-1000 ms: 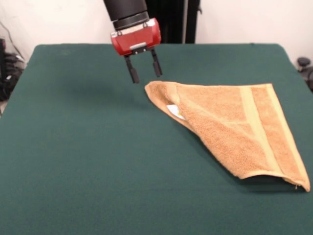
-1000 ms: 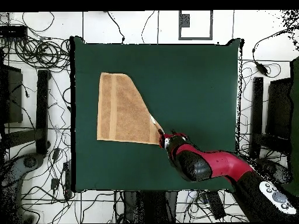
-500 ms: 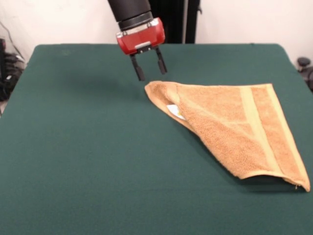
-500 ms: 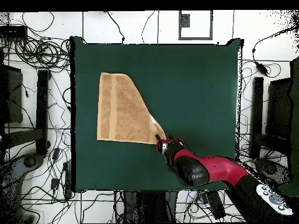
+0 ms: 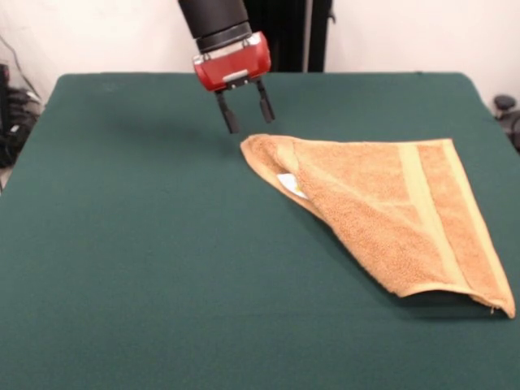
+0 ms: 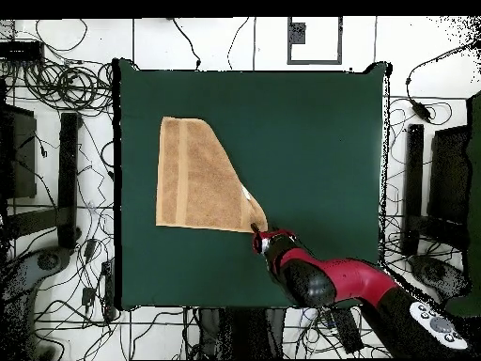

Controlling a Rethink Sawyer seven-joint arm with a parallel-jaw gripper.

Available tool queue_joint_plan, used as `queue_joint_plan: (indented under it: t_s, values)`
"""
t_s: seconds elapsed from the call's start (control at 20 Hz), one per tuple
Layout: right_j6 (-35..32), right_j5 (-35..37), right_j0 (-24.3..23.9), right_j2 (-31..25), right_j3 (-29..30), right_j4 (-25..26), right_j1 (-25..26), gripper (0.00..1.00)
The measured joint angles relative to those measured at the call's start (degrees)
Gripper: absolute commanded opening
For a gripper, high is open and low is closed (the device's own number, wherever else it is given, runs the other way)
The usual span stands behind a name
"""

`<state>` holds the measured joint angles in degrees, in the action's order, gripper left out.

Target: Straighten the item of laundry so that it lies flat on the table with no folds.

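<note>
Towel (image 5: 390, 213) folded diagonally, apparently doubled, white label (image 5: 291, 184) showing.

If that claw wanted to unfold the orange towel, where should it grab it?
Probably the rounded folded-over corner of the towel, just below the open gripper, coming straight down from above. The top layer folds diagonally there, the white label peeks out beneath, and bare table beyond leaves room to pull it open.
</note>
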<state>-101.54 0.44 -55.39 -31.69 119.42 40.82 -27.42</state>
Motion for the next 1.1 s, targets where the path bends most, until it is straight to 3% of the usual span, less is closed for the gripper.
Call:
queue_joint_plan:
  t_s: [0.35,1.1]
  values:
    - [0.0,-1.44,-0.3,0.98,0.33,0.65,2.94,1.0]
    - [0.0,-1.47,-0.87,4.01,3.67,1.73,0.33,1.0]
